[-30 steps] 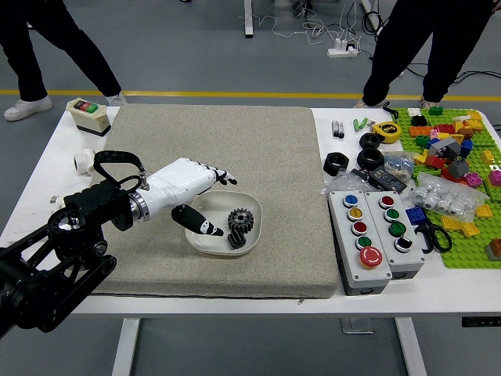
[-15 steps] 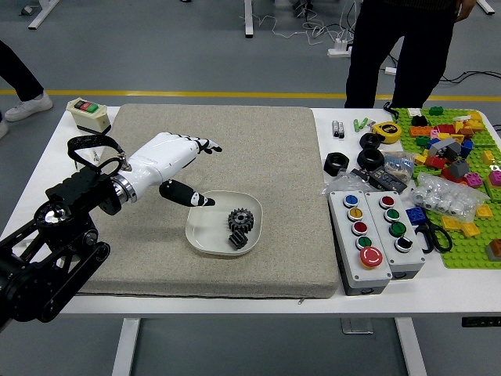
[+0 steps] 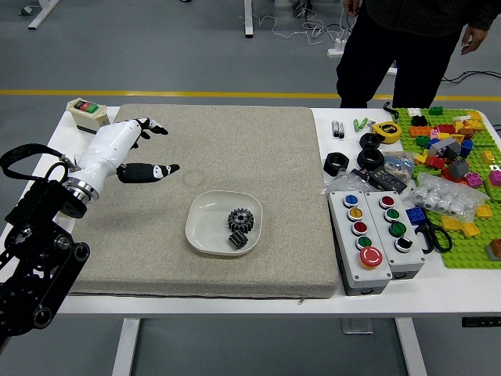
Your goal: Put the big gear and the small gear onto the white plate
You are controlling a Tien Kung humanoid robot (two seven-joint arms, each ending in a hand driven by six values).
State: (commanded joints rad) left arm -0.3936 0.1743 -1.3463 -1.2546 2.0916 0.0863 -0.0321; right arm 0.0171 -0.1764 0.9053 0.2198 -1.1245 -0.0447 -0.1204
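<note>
Our left hand point(image 3: 110, 152), fingers apart, empty, was at ten o'clock from the white plate point(image 3: 204, 225), which bore the big gear point(image 3: 241, 220) at three, the small gear point(image 3: 238, 239) at five. Both seemed placed; our best course was keeping clear.

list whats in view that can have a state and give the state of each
left hand: open, holding nothing
white plate: right way up, both gears on it
big gear: on the plate
small gear: on the plate
mat: laid flat
person: standing
</note>
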